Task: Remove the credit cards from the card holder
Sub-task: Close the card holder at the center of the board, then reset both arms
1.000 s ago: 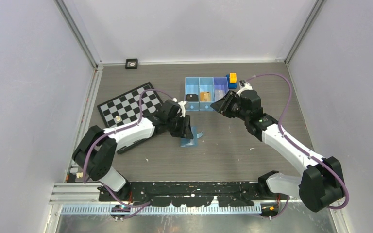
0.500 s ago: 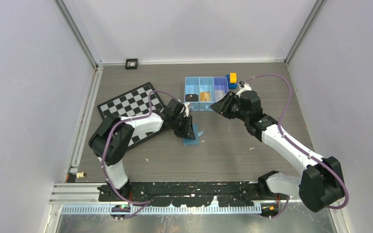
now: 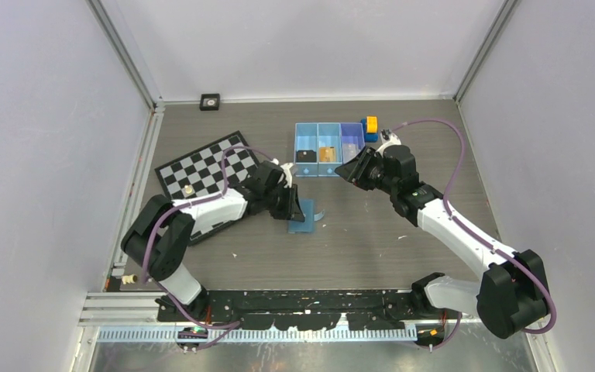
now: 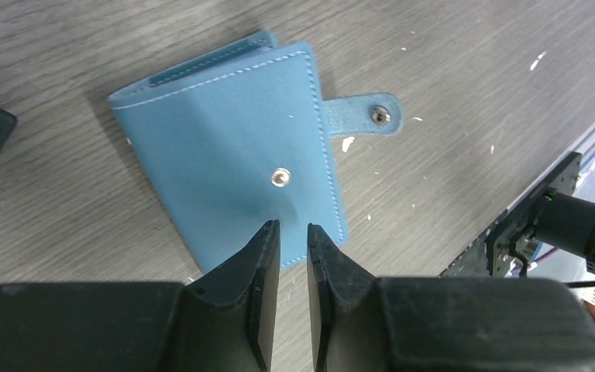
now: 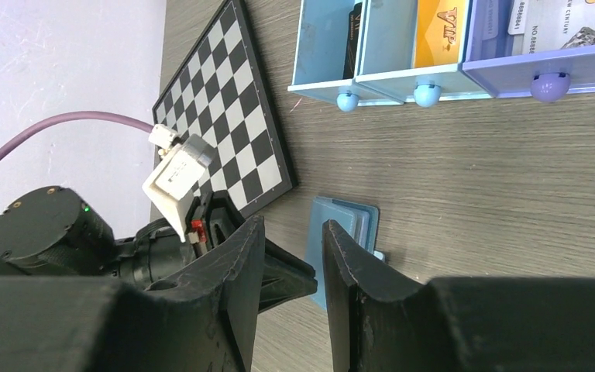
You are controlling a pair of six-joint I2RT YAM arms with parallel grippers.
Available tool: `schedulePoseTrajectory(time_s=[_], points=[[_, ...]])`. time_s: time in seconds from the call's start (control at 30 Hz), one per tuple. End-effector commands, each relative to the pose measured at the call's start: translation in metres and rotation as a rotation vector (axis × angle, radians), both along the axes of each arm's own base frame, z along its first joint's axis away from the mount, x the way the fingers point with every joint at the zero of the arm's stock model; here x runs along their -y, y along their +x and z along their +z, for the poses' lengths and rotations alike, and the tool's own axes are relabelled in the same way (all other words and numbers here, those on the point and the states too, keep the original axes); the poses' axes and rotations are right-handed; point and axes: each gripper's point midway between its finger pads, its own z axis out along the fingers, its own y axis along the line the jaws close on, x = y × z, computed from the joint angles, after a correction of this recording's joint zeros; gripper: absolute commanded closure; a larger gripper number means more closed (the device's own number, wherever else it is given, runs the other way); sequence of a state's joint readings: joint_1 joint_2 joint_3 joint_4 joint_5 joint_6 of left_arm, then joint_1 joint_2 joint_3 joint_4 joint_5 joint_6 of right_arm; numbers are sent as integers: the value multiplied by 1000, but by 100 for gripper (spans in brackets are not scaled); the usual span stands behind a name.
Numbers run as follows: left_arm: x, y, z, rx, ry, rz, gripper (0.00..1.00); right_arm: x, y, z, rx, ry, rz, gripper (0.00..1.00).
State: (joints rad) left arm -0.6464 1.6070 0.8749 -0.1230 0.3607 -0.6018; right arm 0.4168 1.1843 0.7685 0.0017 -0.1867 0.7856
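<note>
While barely parted, left end effector [image 4: 289, 232] overhangs card holder [image 4: 225, 155].

Blue card holder [image 4: 232, 167] folded flat on the surface [image 4: 472, 116], snap strap undone and poking out sideways (round stud bare on its face). Tan-orange credit card [image 5: 441, 31] upright in the tray's [image 5: 387, 77] middle compartment, whitish credit card [image 5: 558, 23] in the purple one.

Bare wood-grain table [image 3: 356, 248] lies open to the right of the card holder [image 3: 304, 226] and on its near side, giving a free way in. On its left, the left gripper [image 3: 297, 210] and the chessboard [image 3: 201, 167] crowd the approach. Behind it stand the 3-compartment tray [image 3: 317, 139] and the hovering right gripper [image 3: 350, 169].
</note>
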Motion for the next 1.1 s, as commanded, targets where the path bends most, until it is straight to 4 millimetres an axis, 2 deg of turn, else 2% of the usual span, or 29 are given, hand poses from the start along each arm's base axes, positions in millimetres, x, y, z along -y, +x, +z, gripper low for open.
schedulePoseTrajectory(time_s=[0.0, 0.07, 0.13, 0.37, 0.53, 0.6, 0.63, 0.77, 0.8, 0.83, 0.93, 1.07], points=[[-4, 16, -13, -24, 44, 49, 81, -4, 4, 20, 67, 38, 5, 62], [-10, 15, -27, -88, 83, 63, 87, -2, 4, 19, 71, 35, -5, 62], [-14, 19, -28, -93, 72, 89, 88, 1, 6, 18, 81, 26, -21, 62], [-27, 24, 4, 42, 46, 132, 85, 23, 12, 16, 137, -78, -102, 60], [-49, 31, 26, 168, 81, 218, 78, 45, 18, 14, 193, -178, -181, 54], [-60, 34, 41, 236, 85, 260, 75, 54, 20, 13, 222, -204, -214, 50], [-65, 37, 47, 269, 88, 282, 72, 58, 21, 12, 237, -217, -235, 47], [-83, 42, 62, 409, 83, 340, 34, 87, 27, 6, 291, -292, -368, 31], [-86, 43, 64, 433, 77, 359, 10, 96, 28, 3, 303, -318, -409, 24], [-92, 42, 63, 450, 87, 373, 2, 106, 29, 1, 314, -346, -454, 18], [-106, 49, 74, 526, 129, 417, 0, 134, 29, 0, 319, -438, -575, 3], [-129, 67, 84, 678, 236, 465, 0, 141, 26, 1, 369, -574, -517, 2]])
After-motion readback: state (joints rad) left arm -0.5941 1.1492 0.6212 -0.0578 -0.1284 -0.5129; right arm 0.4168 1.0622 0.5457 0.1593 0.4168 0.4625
